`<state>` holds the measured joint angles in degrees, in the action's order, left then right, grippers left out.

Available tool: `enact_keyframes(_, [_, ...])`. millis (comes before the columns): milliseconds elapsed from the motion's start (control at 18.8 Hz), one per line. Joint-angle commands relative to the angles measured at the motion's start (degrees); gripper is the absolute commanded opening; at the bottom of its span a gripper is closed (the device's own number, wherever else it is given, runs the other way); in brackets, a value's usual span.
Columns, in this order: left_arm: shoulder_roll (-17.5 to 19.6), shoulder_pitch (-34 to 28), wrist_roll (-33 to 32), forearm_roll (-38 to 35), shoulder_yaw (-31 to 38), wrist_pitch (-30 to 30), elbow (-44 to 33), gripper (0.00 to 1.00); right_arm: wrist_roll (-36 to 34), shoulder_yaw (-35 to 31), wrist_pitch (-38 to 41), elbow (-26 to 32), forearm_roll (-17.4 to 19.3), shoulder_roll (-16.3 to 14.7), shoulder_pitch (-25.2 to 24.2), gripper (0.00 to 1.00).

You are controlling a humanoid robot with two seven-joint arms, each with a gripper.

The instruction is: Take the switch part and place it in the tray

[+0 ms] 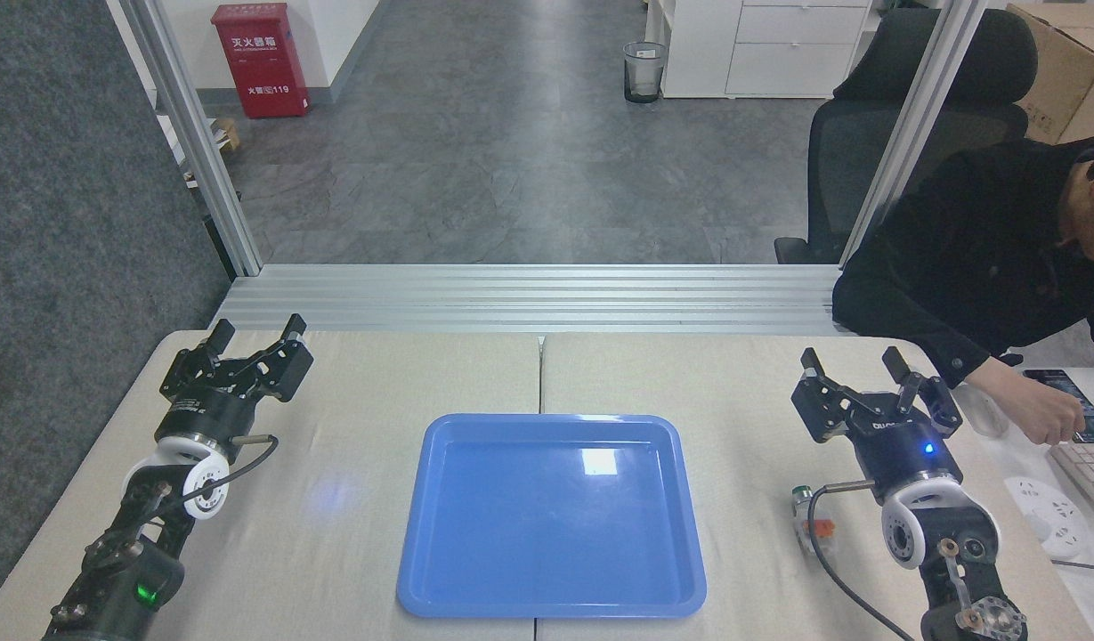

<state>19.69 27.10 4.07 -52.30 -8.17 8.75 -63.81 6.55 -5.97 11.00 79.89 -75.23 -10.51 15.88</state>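
Observation:
The blue tray point(440, 525) lies in the middle of the table with nothing in it. The switch part point(811, 519), white with an orange insert and a green-and-silver end, rests on the table right of the tray, just left of my right wrist and partly crossed by its black cable. My right gripper point(852, 363) is held open farther back, high above the table, well beyond the part, nothing between its fingers. At the far left my left gripper point(255, 331) is open too and holds nothing.
A person in a black sleeve point(947, 294) leans in at the right, a hand point(1041, 411) by a phone and keyboard point(1089, 467). A white round-holed socket plate point(1049, 516) lies at the right edge. An aluminium frame rail point(529, 298) borders the table's back.

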Motion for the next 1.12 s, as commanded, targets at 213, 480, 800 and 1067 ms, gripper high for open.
enact_keyframes(213, [0.0,0.0,0.0,0.0,0.0,0.0,0.0,1.0,0.0,0.0,-2.0,0.4,-0.1,1.0,-0.1,1.0])
enact_keyframes(480, [0.0,0.0,0.0,0.0,0.0,0.0,0.0,1.0,-0.2,0.1,-1.8,1.1,0.0,1.3,-0.1,1.0])
enact_keyframes(800, [0.0,0.1,0.0,0.0,0.0,0.0,0.0,1.0,-0.1,0.0,-2.0,1.2,-0.1,1.3,-0.1,1.0])
enact_keyframes(1067, [0.0,0.1,0.0,0.0,0.0,0.0,0.0,1.0,0.0,0.0,-1.9,1.2,-0.1,1.0,-0.1,1.0])
